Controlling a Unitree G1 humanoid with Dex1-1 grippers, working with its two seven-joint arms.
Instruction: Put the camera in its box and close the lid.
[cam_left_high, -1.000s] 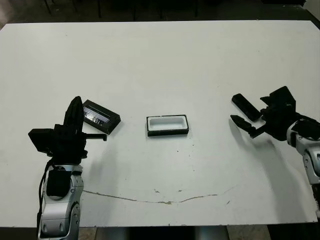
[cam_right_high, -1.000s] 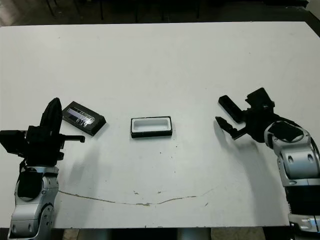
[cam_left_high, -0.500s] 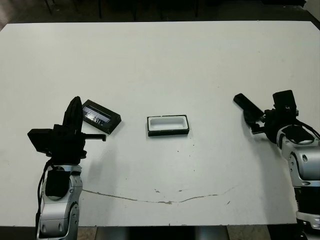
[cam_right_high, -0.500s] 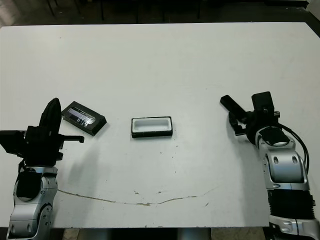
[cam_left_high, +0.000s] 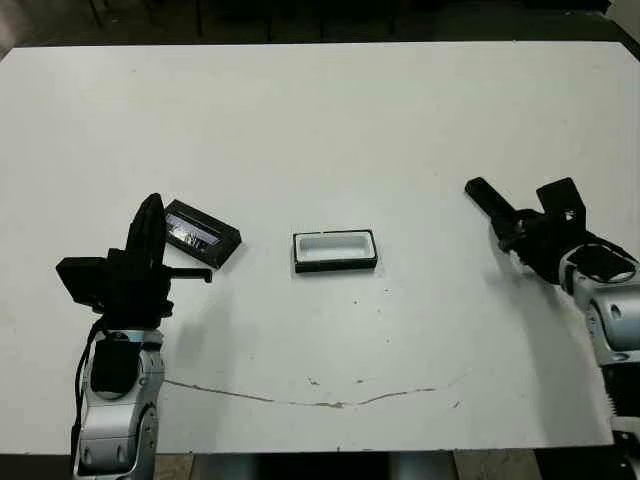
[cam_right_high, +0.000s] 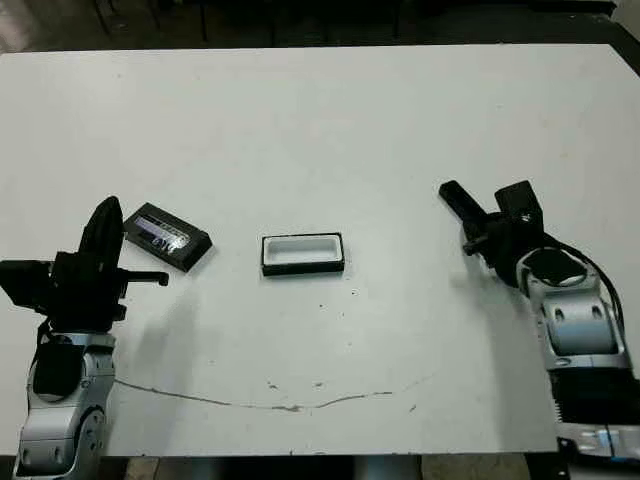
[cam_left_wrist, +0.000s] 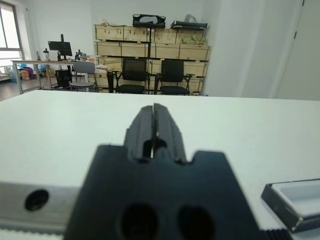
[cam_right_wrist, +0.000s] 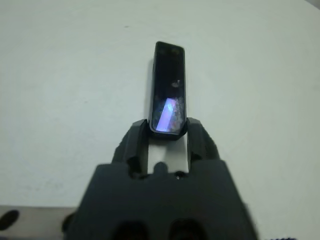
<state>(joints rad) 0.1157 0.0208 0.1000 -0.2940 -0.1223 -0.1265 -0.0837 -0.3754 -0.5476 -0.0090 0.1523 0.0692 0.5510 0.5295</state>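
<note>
1. the camera (cam_right_wrist: 168, 102) is out on my right side of the table (cam_left_high: 330, 130), well apart from the box; its end with the bluish-purple patch sits between my right fingers, and the rest of the bar sticks out ahead of them; whether it is off the surface or touching it i cannot tell.
2. the box (cam_left_high: 335, 250) stands open and bare near the table's middle, its white lining showing; nothing is in it yet.
3. the lid (cam_left_high: 202, 233) lies flat on my left side, glossy panel up, apart from the box and just beside my left arm.
4. so, as i judge it, only the grasp is done; the carry to the box, the drop into the lining, and the closing with the lid are all left.
5. my right gripper (cam_right_wrist: 167, 131) is narrowed to the bar's width and pinching the camera by its screen end, one finger on each long side; the hold takes only a short stretch of the bar, so i'd guess it could pivot if swung fast.
6. my left gripper (cam_left_wrist: 153, 125) has its fingers pressed together with nothing between them; it hangs near the lid without touching it.
</note>
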